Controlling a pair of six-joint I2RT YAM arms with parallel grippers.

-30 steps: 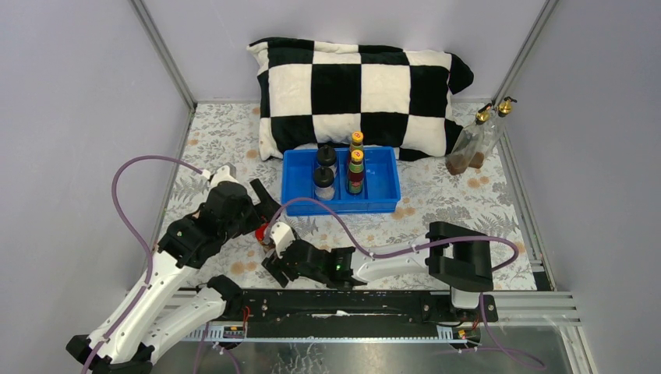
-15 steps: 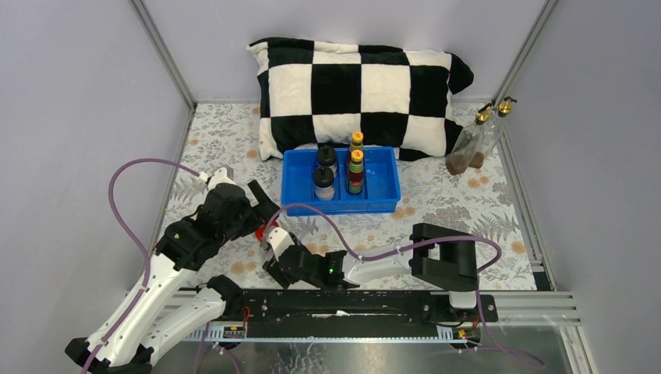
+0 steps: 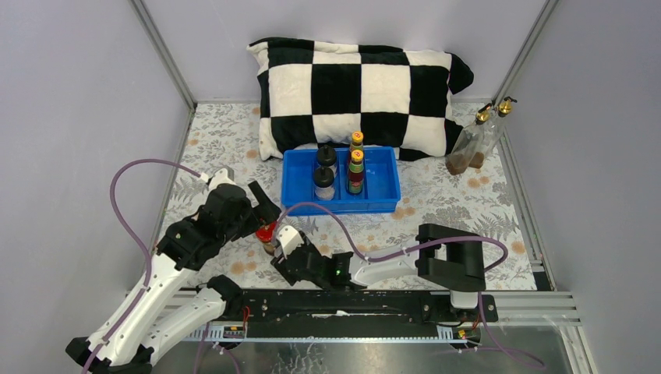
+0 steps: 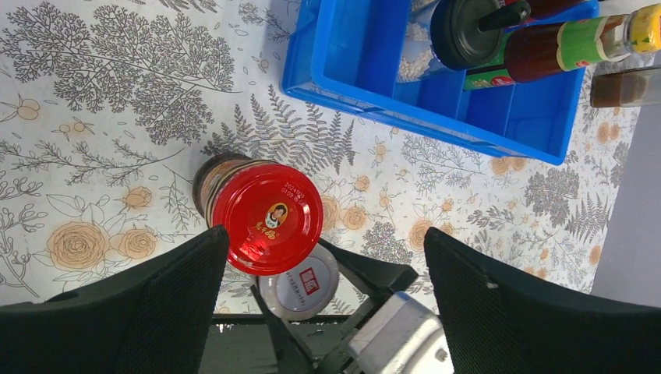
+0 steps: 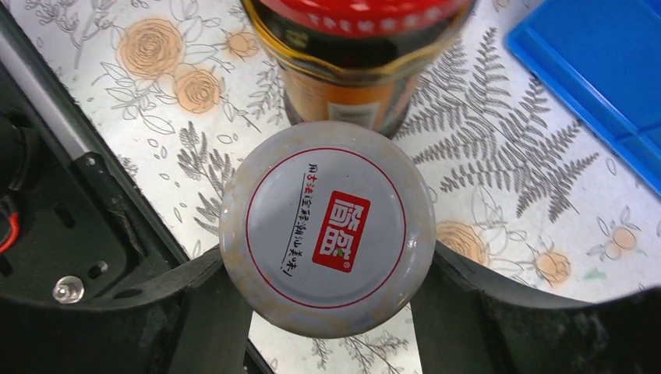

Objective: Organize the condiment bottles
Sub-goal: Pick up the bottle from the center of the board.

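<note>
A white-lidded jar (image 5: 327,226) stands upright on the flowered tabletop (image 5: 507,179), to the near left of the blue tray (image 5: 600,70) and apart from it. The right pincer (image 5: 327,269) is closed around the jar's body, with one finger pressed to each side, reaching in from the side away from the tray. A red-lidded jar (image 5: 355,74), also upright, stands just beside it at its back left. A straight slide to the tray therefore looks clear, but lifting into it seems needed. The left pincer (image 4: 323,241) hangs wide open over the red lid, holding nothing. The right wrist view shows the grip plainly. In the overhead view the pincer largely hides that jar, but the tray shows two black-capped jars (image 3: 324,169) and two yellow-capped bottles (image 3: 356,156) standing inside.
</note>
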